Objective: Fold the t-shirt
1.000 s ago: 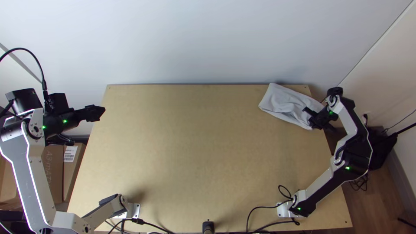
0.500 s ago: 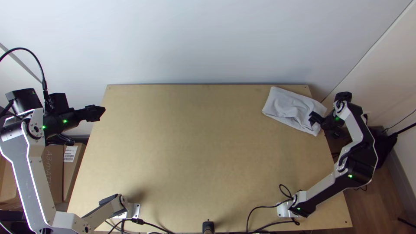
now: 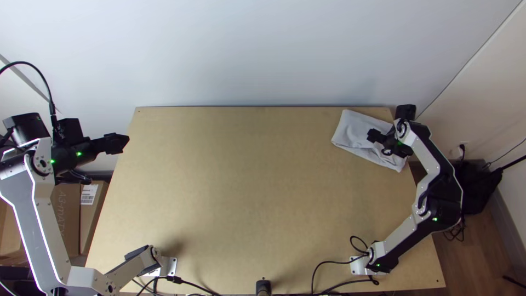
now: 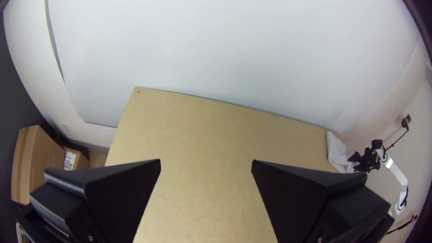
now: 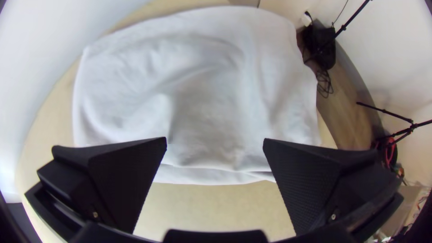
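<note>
Cables (image 3: 331, 263) cross the table (image 3: 235, 192) at the lower edge of the top view. Cardboard box (image 3: 66, 219): lower left, beside the table. Dark object (image 3: 476, 186): right edge, past the right arm (image 3: 397, 241). Left gripper (image 3: 118, 142): upper left, at the table's side; jaws wide apart. Right gripper (image 3: 379, 144): upper right, over the t-shirt (image 3: 356, 129), obstructing part of it; jaws wide apart, contact undeterminable. The t-shirt lies folded in layers, lightly creased, near the far right corner. White wall (image 3: 263, 49): beyond.
</note>
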